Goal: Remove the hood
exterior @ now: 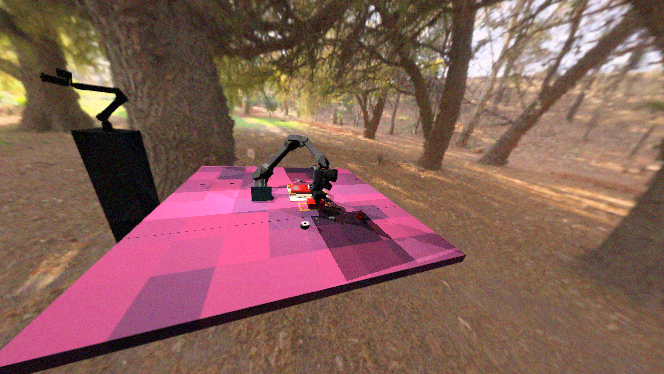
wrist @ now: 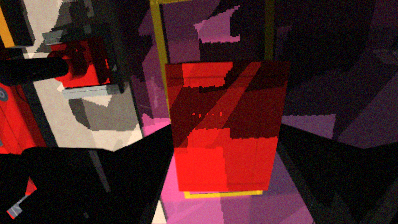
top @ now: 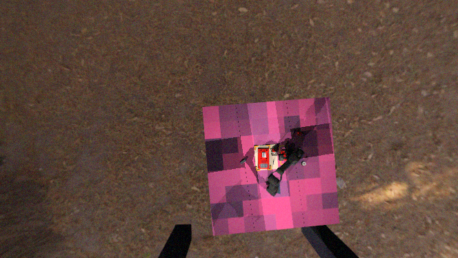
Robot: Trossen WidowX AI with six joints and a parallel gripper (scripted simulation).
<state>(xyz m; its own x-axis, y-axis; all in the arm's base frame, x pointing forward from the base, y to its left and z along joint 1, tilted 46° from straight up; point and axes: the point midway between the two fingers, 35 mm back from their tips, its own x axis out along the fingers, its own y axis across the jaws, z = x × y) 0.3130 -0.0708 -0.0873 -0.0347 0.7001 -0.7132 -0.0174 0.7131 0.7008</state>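
The hood [wrist: 227,125] looks like smooth, glossy red plastic; the claw [wrist: 227,165] clamped on it is matt black (plastic or metal, unclear); the table [exterior: 225,270] is smooth, matt pink.

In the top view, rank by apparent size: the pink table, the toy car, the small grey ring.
1. Table, by far the largest.
2. Toy car, small at the table's middle.
3. Grey ring, a tiny speck right of the arm.
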